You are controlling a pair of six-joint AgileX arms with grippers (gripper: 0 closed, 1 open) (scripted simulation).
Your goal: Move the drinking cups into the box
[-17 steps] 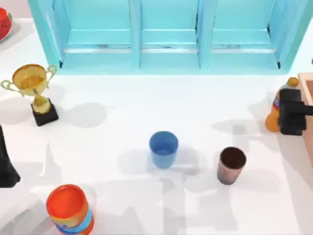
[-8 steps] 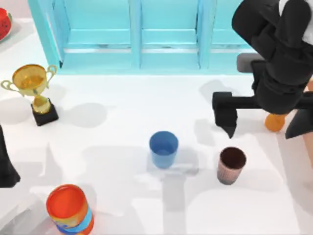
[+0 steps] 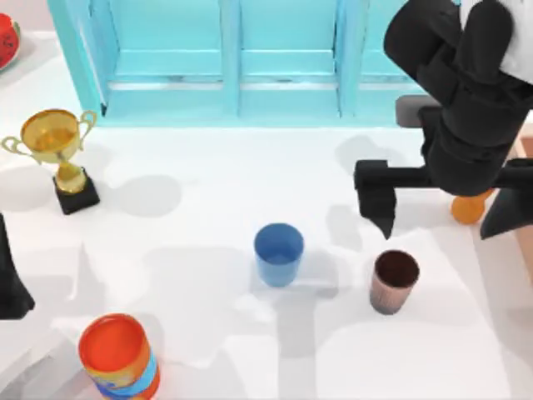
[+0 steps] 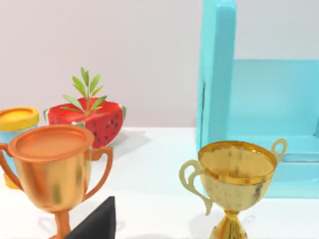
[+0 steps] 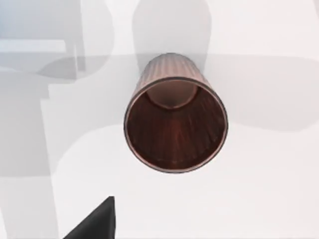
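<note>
The blue cup [image 3: 278, 254] stands upright at the table's middle. The coppery brown cup [image 3: 393, 281] stands upright to its right, and the right wrist view looks down into the brown cup [image 5: 174, 124]. My right gripper [image 3: 441, 223] hangs open above the table, just behind and to the right of the brown cup, touching neither cup. One black fingertip [image 5: 94, 221] shows at the edge of the right wrist view. A sliver of the tan box [image 3: 526, 148] peeks out at the right edge behind the arm. My left arm [image 3: 10, 279] is parked at the left edge.
A turquoise cabinet [image 3: 283, 58] runs along the back. A gold trophy [image 3: 57, 150] stands at the left and an orange-red can [image 3: 117, 354] at the front left. An orange bottle [image 3: 468, 208] sits under the right arm. Off to the left are a bronze trophy [image 4: 50, 164] and a watermelon slice [image 4: 87, 119].
My right arm has swung in from the right edge to hover over the table behind the brown cup, then crept slightly left. Both cups and the left arm stayed still.
</note>
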